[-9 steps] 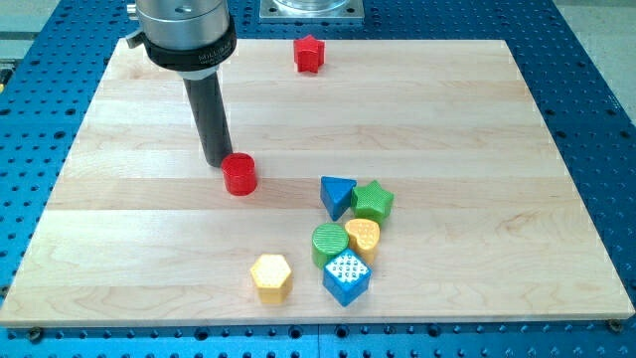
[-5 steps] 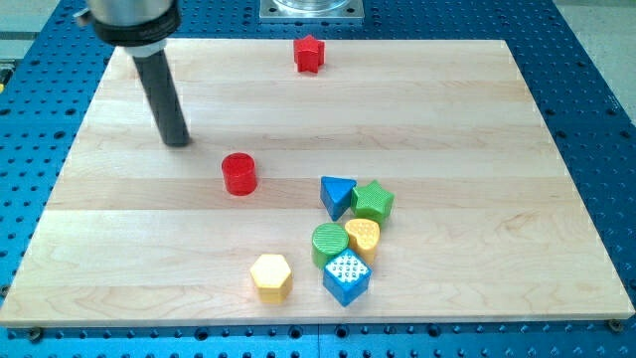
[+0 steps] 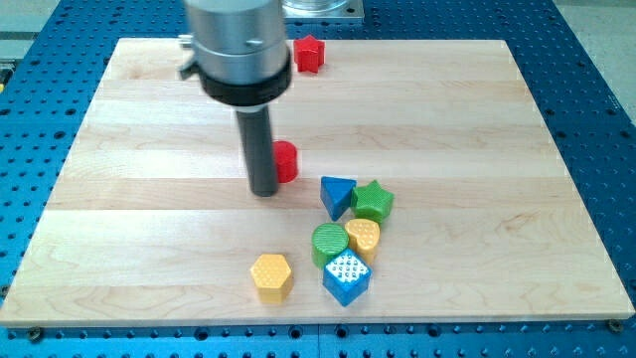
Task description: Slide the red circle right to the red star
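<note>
Shoved up-right, red circle (image 3: 286, 161) touches my clawless tip (image 3: 264, 189); red star (image 3: 309, 54) far

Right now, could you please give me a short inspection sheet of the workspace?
Surface: wooden board, lying on a blue perforated table.
Job's things: red circle, partly hidden behind the rod; red star at the view's top.
Clutter: blue triangle, green star, green circle, small yellow block, blue cube, yellow hexagon.
Grippers: none; my tip touches the red circle's left side.
Cables: nothing seen.
Surroundings: metal plate at the top edge.
</note>
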